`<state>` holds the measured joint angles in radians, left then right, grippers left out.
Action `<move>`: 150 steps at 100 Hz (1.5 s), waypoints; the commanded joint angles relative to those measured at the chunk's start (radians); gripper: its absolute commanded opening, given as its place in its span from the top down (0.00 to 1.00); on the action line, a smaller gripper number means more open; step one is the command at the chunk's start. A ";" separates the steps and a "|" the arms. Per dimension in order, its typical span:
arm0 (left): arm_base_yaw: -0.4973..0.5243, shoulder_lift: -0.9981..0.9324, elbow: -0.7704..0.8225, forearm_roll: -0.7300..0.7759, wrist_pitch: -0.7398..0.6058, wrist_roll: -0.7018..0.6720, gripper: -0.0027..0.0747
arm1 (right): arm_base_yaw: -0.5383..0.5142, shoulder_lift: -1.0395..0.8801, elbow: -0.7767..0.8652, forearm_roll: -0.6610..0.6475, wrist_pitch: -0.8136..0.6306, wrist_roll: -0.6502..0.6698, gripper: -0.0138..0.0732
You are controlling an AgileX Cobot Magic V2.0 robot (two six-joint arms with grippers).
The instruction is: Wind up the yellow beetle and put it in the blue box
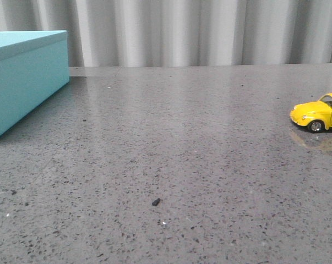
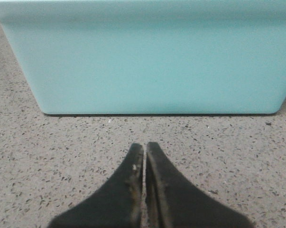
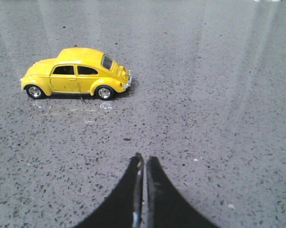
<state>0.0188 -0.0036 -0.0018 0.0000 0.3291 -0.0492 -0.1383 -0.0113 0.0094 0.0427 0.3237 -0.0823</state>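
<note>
Clearly the yellow beetle [image 3: 77, 74] is stood on the worktop [image 1: 171, 154] well apart from the blue box [image 1: 23, 74], broadside to the right gripper [image 3: 143, 164], whose fingers, like the left gripper's [image 2: 144, 152], are pressed together empty.

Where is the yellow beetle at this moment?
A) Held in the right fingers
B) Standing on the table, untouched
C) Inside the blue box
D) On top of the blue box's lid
B: the yellow beetle stands on its wheels on the table, apart from the closed, empty right gripper.
</note>
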 commanded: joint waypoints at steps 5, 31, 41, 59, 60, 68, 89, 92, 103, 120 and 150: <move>-0.006 -0.032 0.026 0.000 -0.051 -0.011 0.99 | -0.005 -0.020 0.021 -0.016 -0.020 -0.003 0.89; -0.006 -0.032 0.026 0.000 -0.051 -0.011 0.99 | -0.005 -0.020 0.021 -0.016 -0.020 -0.003 0.89; -0.006 -0.032 0.026 0.000 -0.051 -0.011 0.99 | -0.005 -0.020 0.021 -0.016 -0.020 -0.003 0.89; -0.006 -0.032 0.026 0.000 -0.051 -0.011 0.99 | -0.005 -0.020 0.021 -0.016 -0.020 -0.003 0.89; -0.006 -0.032 0.026 0.000 -0.051 -0.011 0.99 | -0.005 -0.020 0.021 -0.016 -0.020 -0.003 0.89; -0.006 -0.032 0.026 0.000 -0.051 -0.011 0.99 | -0.005 -0.020 0.021 -0.016 -0.020 -0.003 0.89; -0.006 -0.032 0.026 0.000 -0.051 -0.011 0.99 | -0.005 -0.020 0.021 -0.016 -0.020 -0.003 0.89; -0.006 -0.032 0.026 0.000 -0.051 -0.011 0.99 | -0.005 -0.020 0.021 -0.016 -0.020 -0.003 0.89; -0.006 -0.032 0.026 0.000 -0.051 -0.011 0.99 | -0.005 -0.020 0.021 -0.016 -0.020 -0.003 0.89; -0.006 -0.032 0.026 0.000 -0.051 -0.011 0.99 | -0.005 -0.020 0.021 -0.016 -0.020 -0.003 0.89; -0.006 -0.032 0.026 0.000 -0.077 -0.011 0.99 | -0.005 -0.020 0.021 -0.016 -0.020 -0.003 0.89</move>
<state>0.0188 -0.0036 -0.0018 0.0000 0.3232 -0.0492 -0.1383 -0.0113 0.0094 0.0427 0.3237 -0.0823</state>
